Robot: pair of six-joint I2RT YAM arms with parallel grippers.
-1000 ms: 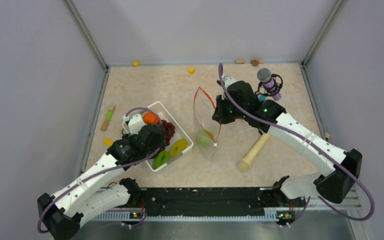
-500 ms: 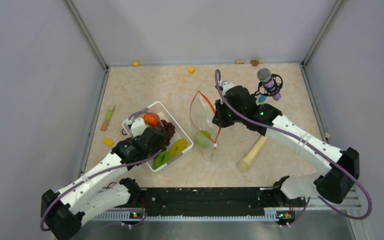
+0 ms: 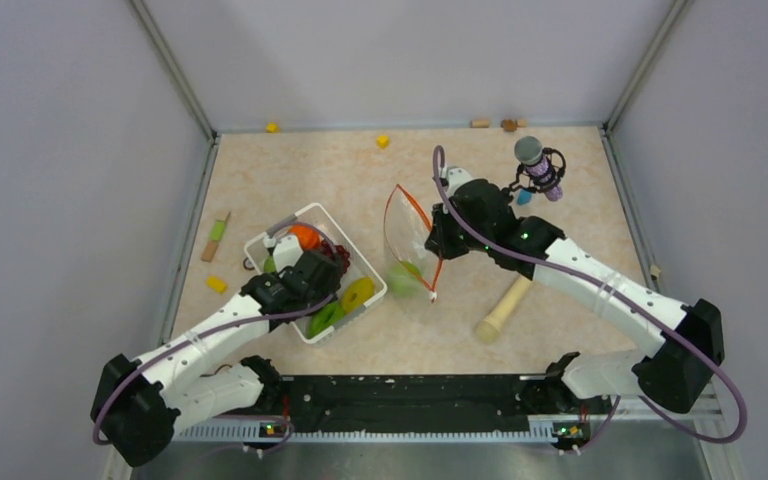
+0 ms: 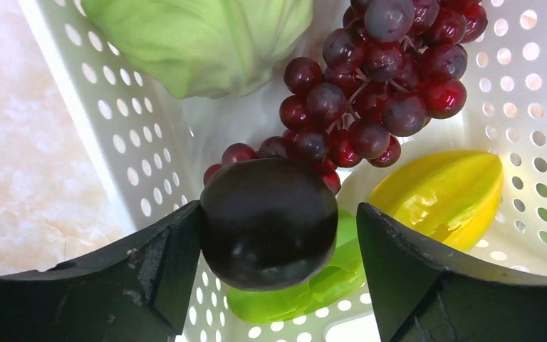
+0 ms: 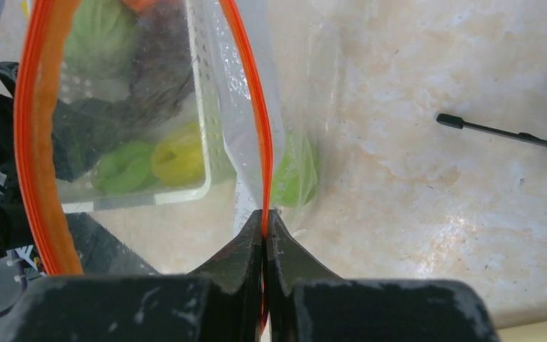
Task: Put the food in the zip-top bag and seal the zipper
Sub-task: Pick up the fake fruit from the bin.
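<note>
The white basket (image 3: 307,209) holds the food: an orange (image 3: 303,237), dark red grapes (image 4: 370,107), a light-green leafy piece (image 4: 199,39), a yellow piece (image 4: 441,196) and a green piece (image 4: 306,296). My left gripper (image 4: 279,214) is open down inside the basket, its jaws either side of a dark round fruit (image 4: 269,222); the left finger touches it and the right finger stands apart. My right gripper (image 5: 264,224) is shut on the red-orange zipper (image 5: 253,107) and holds the clear bag (image 3: 408,240) mouth open. A green apple (image 3: 405,275) lies in the bag.
A beige wooden rod (image 3: 505,305) lies right of the bag. A grey-and-purple object (image 3: 538,165) stands at the back right by a blue block (image 3: 525,197). Yellow blocks (image 3: 383,141) and a green-beige stick (image 3: 216,237) lie about. Walls enclose three sides.
My left gripper has moved right and down into the basket, over the dark fruit. My right gripper has shifted slightly, and the bag's mouth now tilts more toward the basket.
</note>
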